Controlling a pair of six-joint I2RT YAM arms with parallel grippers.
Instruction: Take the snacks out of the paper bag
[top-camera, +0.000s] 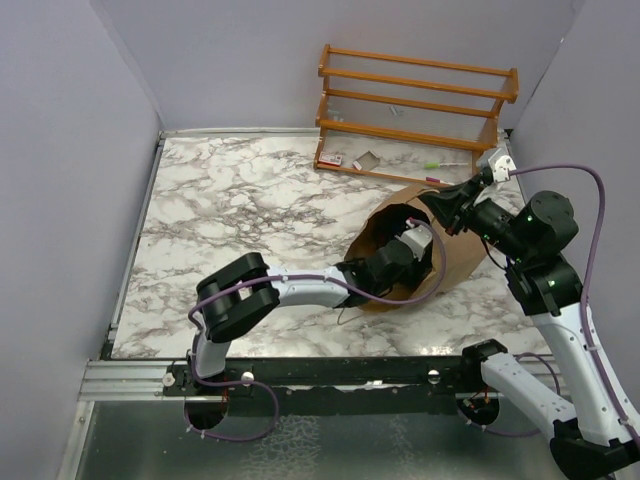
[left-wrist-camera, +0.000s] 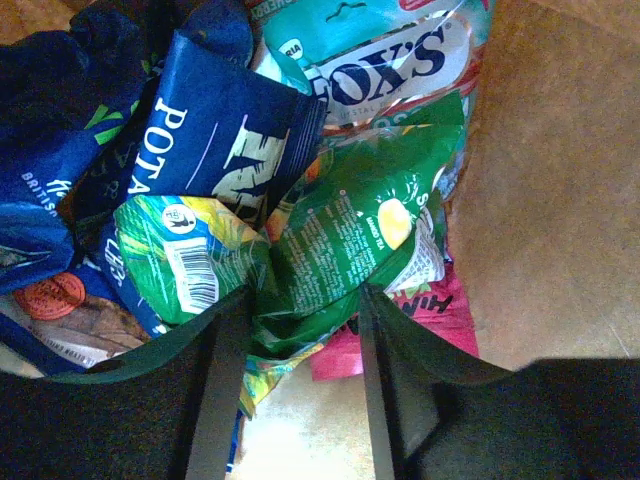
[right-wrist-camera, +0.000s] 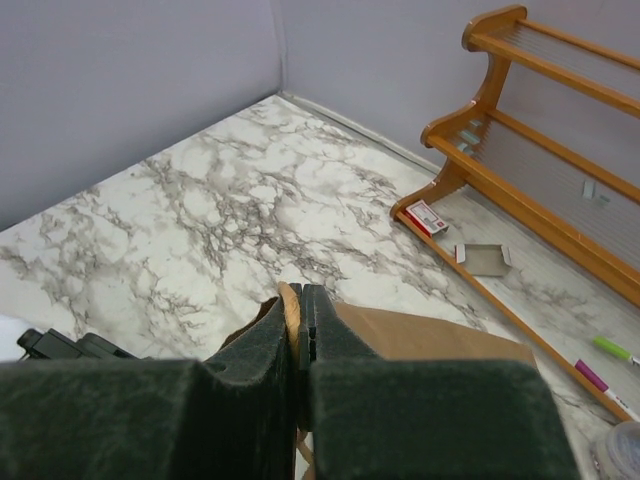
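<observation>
A pink packet (left-wrist-camera: 440, 325), perhaps a snack, lies mostly hidden under the green-yellow packet (left-wrist-camera: 330, 240).

I see a marble-patterned table (top-camera: 230, 210) boxed in by plain grey walls (top-camera: 60, 150), with a metal rail (top-camera: 130, 378) along its near edge. At the far side an orange wooden rack (top-camera: 415, 100) stands against the back wall. Inside its base lie a small red-white scrap (top-camera: 332, 159) and, just beside it, a grey scrap (top-camera: 366, 160). Further right along the rack's foot I make out a green marker (right-wrist-camera: 612, 348) and a pink marker (right-wrist-camera: 592, 376), near each other.
</observation>
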